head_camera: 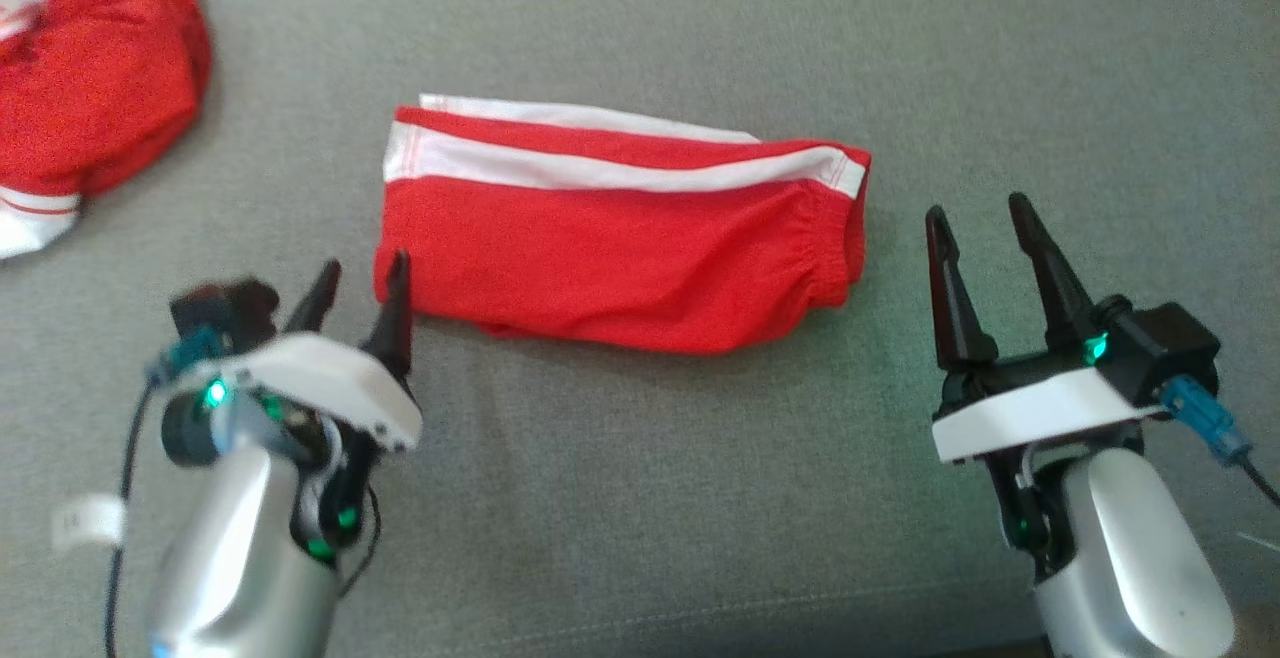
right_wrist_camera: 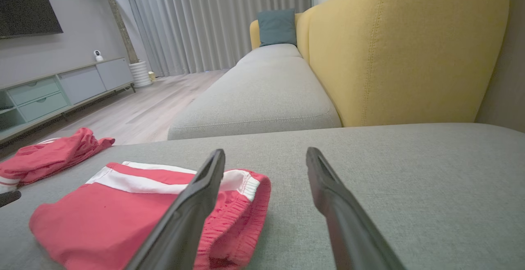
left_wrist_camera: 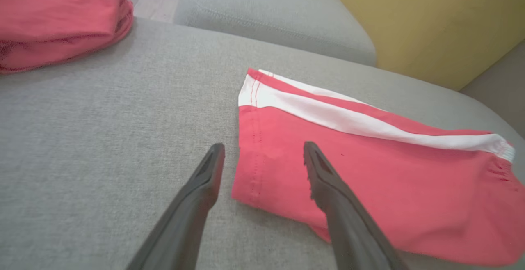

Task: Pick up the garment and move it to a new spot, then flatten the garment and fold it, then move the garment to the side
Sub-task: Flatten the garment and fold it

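Your left pincer [head_camera: 365, 260] is wide open and holds nothing. It points at the near left corner of the shorts [head_camera: 610, 248]. One finger is over the shorts and the other is over the sofa seat [head_camera: 640, 498]. You cannot tell if it touches them.

Your right pincer [head_camera: 978, 206] is wide open too, with nothing in it. It sits just beside the stretchy waist end of the shorts, a little apart from it. Both silver arms reach up from the bottom of the head view.

The shorts are red and soft, with white stripes along the far edge. They lie flat in a long shape in the middle of the sofa seat. The waist end is bunchy with little wrinkles. A red bundle [head_camera: 90, 108] with some white on it lies at the far left, well apart.

The sofa seat is grey and looks a bit rough, like woven cloth. Its back [right_wrist_camera: 402, 48] is yellow, with a blue pillow [right_wrist_camera: 277, 27] far along it. Past the sofa are a wood floor [right_wrist_camera: 135, 114], pale curtains [right_wrist_camera: 213, 19] and a low cabinet [right_wrist_camera: 53, 91].
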Tool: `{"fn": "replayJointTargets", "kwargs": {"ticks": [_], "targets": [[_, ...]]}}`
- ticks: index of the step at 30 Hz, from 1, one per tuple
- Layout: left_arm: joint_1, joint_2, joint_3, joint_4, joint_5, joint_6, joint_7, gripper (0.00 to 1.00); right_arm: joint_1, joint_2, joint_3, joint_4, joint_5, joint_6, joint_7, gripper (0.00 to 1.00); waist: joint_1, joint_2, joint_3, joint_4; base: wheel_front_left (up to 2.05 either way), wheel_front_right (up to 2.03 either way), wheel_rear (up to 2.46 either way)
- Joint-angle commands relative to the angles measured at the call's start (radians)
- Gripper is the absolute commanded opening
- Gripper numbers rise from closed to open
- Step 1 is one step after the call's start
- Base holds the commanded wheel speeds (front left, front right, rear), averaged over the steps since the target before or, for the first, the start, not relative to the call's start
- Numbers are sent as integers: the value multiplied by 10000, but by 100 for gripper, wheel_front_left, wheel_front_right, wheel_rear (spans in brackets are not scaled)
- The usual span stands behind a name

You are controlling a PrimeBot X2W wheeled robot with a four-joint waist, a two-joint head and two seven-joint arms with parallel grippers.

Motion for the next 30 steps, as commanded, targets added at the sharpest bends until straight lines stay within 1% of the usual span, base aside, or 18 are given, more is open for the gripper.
{"fn": "replayJointTargets", "kwargs": {"ticks": [1, 10, 19, 20, 21, 23, 24, 25, 30], "targets": [[-688, 299, 433, 1, -69, 112, 181, 100, -467, 46, 215, -412, 73, 69, -100, 100, 0, 0, 411, -232, 0, 0, 0], [-1873, 437, 562, 1202, -361, 147, 992, 100, -784, 46, 154, -482, 117, 69, -335, 100, 0, 0, 1093, -589, 0, 0, 0], [-2257, 407, 267, 1643, -525, -113, 1660, 100, -913, 47, 68, -485, 120, 69, -468, 100, 0, 0, 1301, -696, 0, 0, 0], [-2282, 404, 220, 1675, -545, -167, 1747, 92, -933, 47, 75, -481, 127, 69, -476, 100, 0, 0, 1309, -704, 0, 0, 0], [-2309, 398, 178, 1698, -565, -215, 1820, 80, -951, 47, 84, -479, 135, 69, -483, 100, 0, 0, 1317, -710, 0, 0, 0], [-2375, 379, 82, 1714, -588, -305, 1949, 47, -982, 47, 101, -466, 148, 69, -499, 100, 0, 0, 1329, -717, 0, 0, 0], [-2432, 371, 23, 1706, -589, -337, 1998, 16, -1008, 47, 127, -440, 160, 69, -514, 100, 0, 0, 1333, -725, 0, 0, 0], [-2459, 369, 2, 1694, -584, -341, 1993, 0, -1021, 47, 141, -426, 166, 69, -521, 100, 0, 0, 1332, -731, 0, 0, 0], [-2451, 374, -26, 1580, -606, -367, 1837, 0, -1032, 47, 134, -337, 167, 69, -550, 100, 0, 0, 1270, -716, 0, 0, 0]]}}
